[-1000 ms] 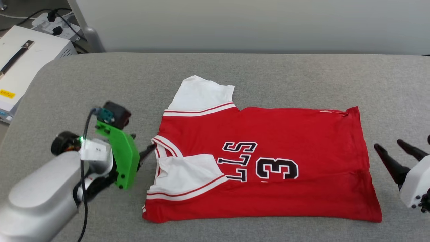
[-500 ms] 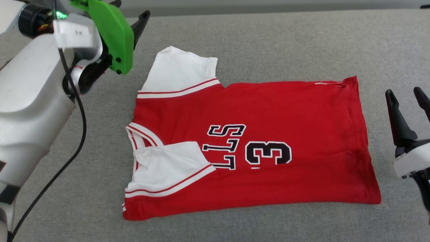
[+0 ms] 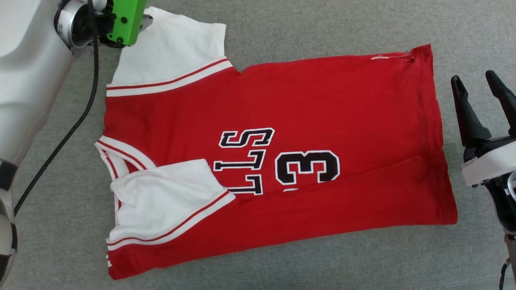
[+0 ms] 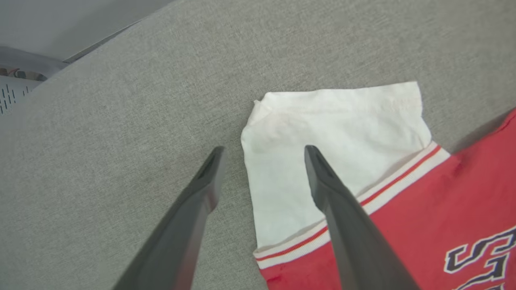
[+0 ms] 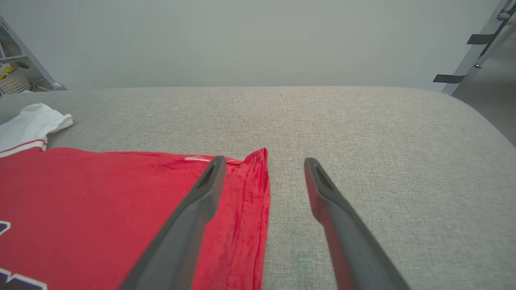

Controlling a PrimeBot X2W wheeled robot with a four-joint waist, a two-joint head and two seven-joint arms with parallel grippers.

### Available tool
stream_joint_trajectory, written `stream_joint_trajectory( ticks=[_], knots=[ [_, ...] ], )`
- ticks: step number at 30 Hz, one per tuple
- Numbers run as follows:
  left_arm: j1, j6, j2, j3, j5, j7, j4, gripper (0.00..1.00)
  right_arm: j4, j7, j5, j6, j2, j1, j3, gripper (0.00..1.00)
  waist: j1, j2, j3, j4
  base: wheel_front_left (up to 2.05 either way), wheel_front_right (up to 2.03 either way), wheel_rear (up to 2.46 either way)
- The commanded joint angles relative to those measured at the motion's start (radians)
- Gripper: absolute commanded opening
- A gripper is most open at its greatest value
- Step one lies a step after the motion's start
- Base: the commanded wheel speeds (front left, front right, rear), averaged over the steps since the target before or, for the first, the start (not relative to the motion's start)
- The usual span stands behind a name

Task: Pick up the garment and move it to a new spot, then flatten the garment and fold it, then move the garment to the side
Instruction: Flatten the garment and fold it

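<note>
The garment [image 3: 322, 100] is a red jersey with black letters and a 3, lying flat on the grey table, collar to the left and hem to the right. Its near white sleeve [image 3: 161, 201] is folded onto the chest. The far white sleeve [image 3: 173, 48] lies spread out at the top left. My left gripper [image 4: 264, 150] hovers open over that far sleeve [image 4: 334, 121], one finger above the cloth and one above bare table. My right gripper [image 3: 473, 76] stands open just right of the hem, and in the right wrist view it [image 5: 265, 160] straddles the hem's far corner [image 5: 258, 161].
The grey padded table [image 3: 403, 262] reaches beyond the jersey on all sides. A black cable [image 3: 80, 121] hangs from my left wrist with its green mount [image 3: 125, 16]. The table's far edge meets a pale wall [image 5: 258, 40]; a basket [image 5: 14, 82] stands far left.
The head camera has tipped down and closer, shifting the whole picture. My left gripper has gone from beside the collar to over the far sleeve. The right gripper's fingers now point straighter up the view.
</note>
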Motion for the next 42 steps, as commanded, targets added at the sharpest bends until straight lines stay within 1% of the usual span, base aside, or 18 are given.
stream_joint_trajectory(
  ticks=[1, 4, 9, 10, 11, 14, 20, 24, 28, 30, 33, 37, 39, 42],
  knots=[
    [-0.017, -0.003, -0.002, -0.004, -0.001, 0.012, 0.025, 1.00, 0.009, -0.014, 0.006, -0.001, -0.004, -0.025, 0.009, 1.00, -0.0001, 0.0000, 0.082, -0.059, 0.00, 0.00, 0.00],
    [-0.013, -0.001, -0.008, -0.001, -0.016, 0.029, 0.067, 1.00, 0.026, -0.029, 0.014, -0.001, -0.004, -0.046, 0.028, 1.00, -0.0001, 0.0000, 0.102, -0.073, 0.00, 0.00, 0.00],
    [0.020, -0.015, -0.003, -0.046, -0.001, 0.069, 0.108, 1.00, 0.054, -0.049, 0.026, -0.001, -0.014, -0.060, 0.043, 1.00, -0.0001, 0.0000, 0.106, -0.077, 0.00, 0.00, 0.00],
    [0.028, -0.018, -0.003, -0.048, -0.007, 0.071, 0.109, 0.95, 0.057, -0.052, 0.028, -0.001, -0.016, -0.062, 0.042, 1.00, -0.0001, 0.0000, 0.104, -0.076, 0.00, 0.00, 0.00],
    [0.037, -0.020, -0.003, -0.046, -0.015, 0.068, 0.110, 0.00, 0.061, -0.054, 0.031, -0.001, -0.019, -0.064, 0.041, 1.00, -0.0001, 0.0000, 0.100, -0.074, 0.00, 0.00, 0.00],
    [0.051, -0.028, 0.009, -0.062, -0.006, 0.045, 0.098, 0.00, 0.062, -0.059, 0.031, -0.001, -0.033, -0.073, 0.040, 1.00, -0.0001, 0.0000, 0.082, -0.065, 0.00, 0.00, 0.00],
    [0.056, -0.035, 0.021, -0.067, 0.002, -0.072, 0.030, 0.00, 0.037, -0.031, 0.020, -0.001, -0.088, -0.116, 0.019, 1.00, -0.0001, 0.0000, 0.020, -0.020, 0.00, 0.00, 0.00],
    [0.071, -0.036, 0.030, -0.075, 0.003, -0.157, -0.039, 0.00, 0.021, 0.048, 0.024, -0.001, -0.154, -0.179, 0.038, 1.00, -0.0001, 0.0000, -0.027, 0.015, 0.00, 0.00, 0.00],
    [0.098, -0.036, 0.052, -0.090, -0.005, -0.220, -0.127, 0.00, 0.033, 0.199, 0.066, -0.001, -0.227, -0.263, 0.111, 1.00, -0.0001, 0.0000, -0.062, 0.044, 0.00, 0.00, 0.00],
    [0.111, -0.037, 0.065, -0.096, -0.004, -0.250, -0.171, 0.00, 0.058, 0.298, 0.094, -0.001, -0.265, -0.306, 0.157, 1.00, -0.0001, 0.0000, -0.075, 0.058, 0.00, 0.00, 0.00],
    [0.132, -0.037, 0.078, -0.108, 0.006, -0.283, -0.227, 0.00, 0.115, 0.480, 0.167, -0.001, -0.315, -0.366, 0.238, 1.00, -0.0001, 0.0000, -0.086, 0.081, 0.00, 0.00, 0.00],
    [0.153, -0.034, 0.084, -0.112, 0.015, -0.319, -0.290, 0.00, 0.195, 0.687, 0.251, -0.001, -0.354, -0.430, 0.321, 1.00, -0.0001, 0.0000, -0.085, 0.106, 0.00, 0.00, 0.00],
    [0.160, -0.028, 0.084, -0.113, 0.020, -0.333, -0.317, 0.00, 0.245, 0.756, 0.278, -0.001, -0.354, -0.457, 0.337, 1.00, -0.0001, 0.0000, -0.079, 0.118, 0.00, 0.00, 0.00],
    [0.162, -0.019, 0.085, -0.118, 0.034, -0.343, -0.349, 0.00, 0.311, 0.822, 0.296, -0.001, -0.345, -0.493, 0.356, 1.00, -0.0001, 0.0000, -0.064, 0.137, 0.00, 0.00, 0.00]
  ],
)
